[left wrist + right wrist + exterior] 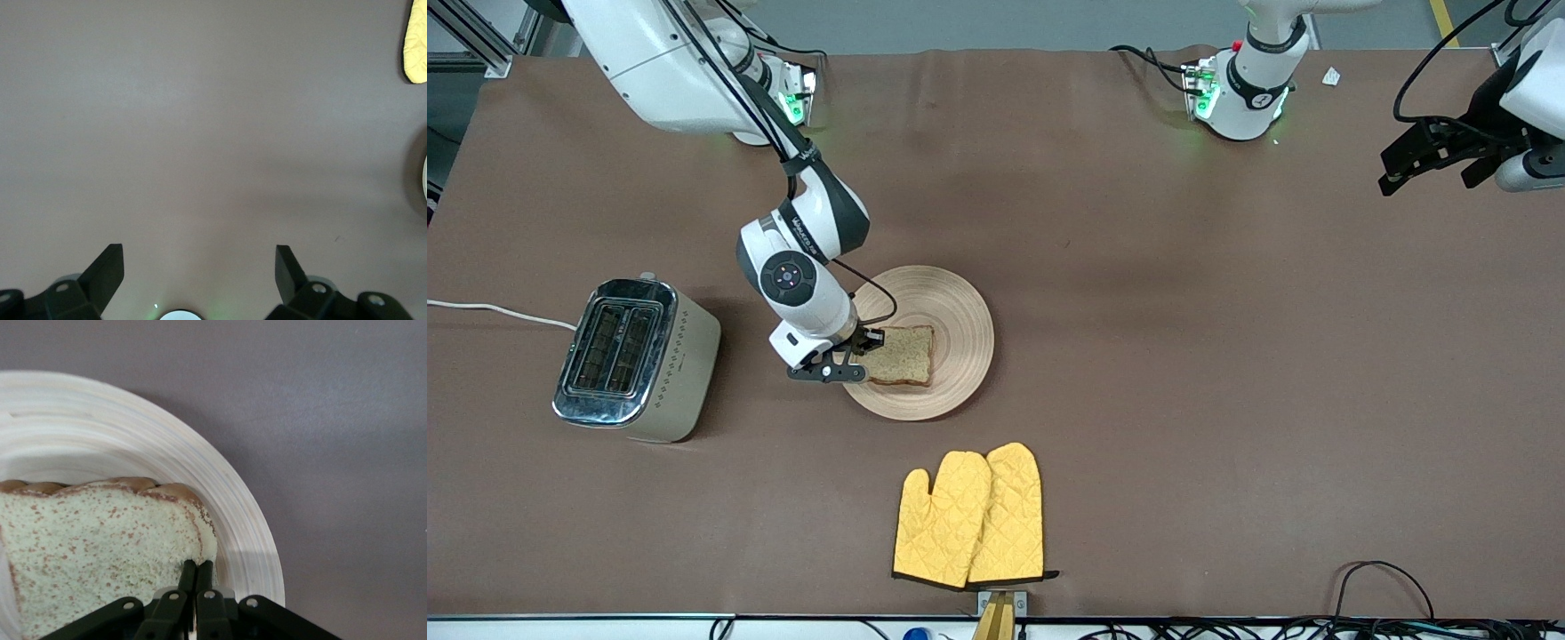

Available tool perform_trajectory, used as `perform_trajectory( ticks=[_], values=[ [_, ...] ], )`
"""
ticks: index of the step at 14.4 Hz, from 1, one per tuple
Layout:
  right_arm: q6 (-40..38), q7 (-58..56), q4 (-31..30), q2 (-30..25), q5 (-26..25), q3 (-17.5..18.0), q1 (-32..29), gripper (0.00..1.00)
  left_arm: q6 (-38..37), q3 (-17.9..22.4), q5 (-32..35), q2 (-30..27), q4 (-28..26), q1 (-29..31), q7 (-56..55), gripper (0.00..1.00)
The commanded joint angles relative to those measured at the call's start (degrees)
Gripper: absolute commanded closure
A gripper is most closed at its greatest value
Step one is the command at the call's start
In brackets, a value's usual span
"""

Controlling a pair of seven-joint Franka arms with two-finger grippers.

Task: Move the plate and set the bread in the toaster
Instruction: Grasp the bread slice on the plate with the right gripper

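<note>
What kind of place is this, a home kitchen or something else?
Probably a robot lab staged as a kitchen: two arms bolted to a brown covered table, loose cables along its edge, and only a toaster, plate, bread and oven mitts.

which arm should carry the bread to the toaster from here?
Right. The right gripper is already pinched on the bread on the plate, with the toaster at its end. The left gripper waits open over bare table.

Open brown surface (1183, 356) lies between the plate (960, 311) and the left arm's end. The right claw (863, 351) covers the plate's edge toward the toaster (636, 360). Yellow mitts (971, 516) block the strip nearer the camera. A bare gap separates toaster and plate.
</note>
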Motion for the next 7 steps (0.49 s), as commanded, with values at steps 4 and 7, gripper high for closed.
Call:
perform_trajectory(
  ticks=[4,7],
  values=[
    [-15.4,5.7,7.9,-6.0,-1.5,-0.2,3.8,1.00,-0.3,0.2,0.0,1.1,1.5,0.0,0.4,0.00],
    [-24.8,5.0,8.5,-14.0,-1.5,-0.3,1.6,1.00,-0.3,0.2,0.0,1.2,2.0,0.0,0.5,0.00]
  ],
)
